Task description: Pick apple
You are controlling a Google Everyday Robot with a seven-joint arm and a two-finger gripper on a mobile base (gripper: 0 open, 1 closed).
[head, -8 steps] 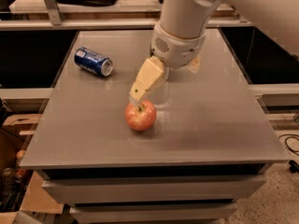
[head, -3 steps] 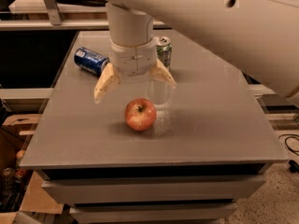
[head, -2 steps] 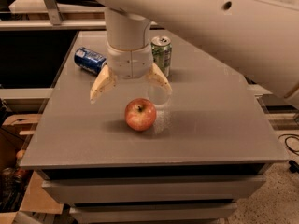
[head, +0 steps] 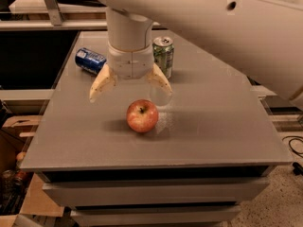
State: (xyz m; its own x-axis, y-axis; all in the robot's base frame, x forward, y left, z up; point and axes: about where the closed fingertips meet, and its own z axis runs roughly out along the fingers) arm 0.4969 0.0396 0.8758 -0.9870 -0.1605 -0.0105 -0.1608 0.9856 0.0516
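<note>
You have the gripper (head: 131, 95) hanging over the grey worktop (head: 218, 126), just above and behind the apple (head: 142, 116) as the camera sees it; its jaws are spread wide, 1 cream finger (head: 102, 85) out toward the left of the picture and the other toward the right, and neither touches the fruit. The apple sits on the worktop near the middle, stem up, red with yellowish patches, lying below the gap between the 2 fingertips. Behind the gripper you can see 2 cans; a blue can (head: 90, 60) lies on its side toward the back left; a green can (head: 163, 56) stands upright just right of the wrist. The white arm (head: 222, 22) crosses the top of the view from the right.
</note>
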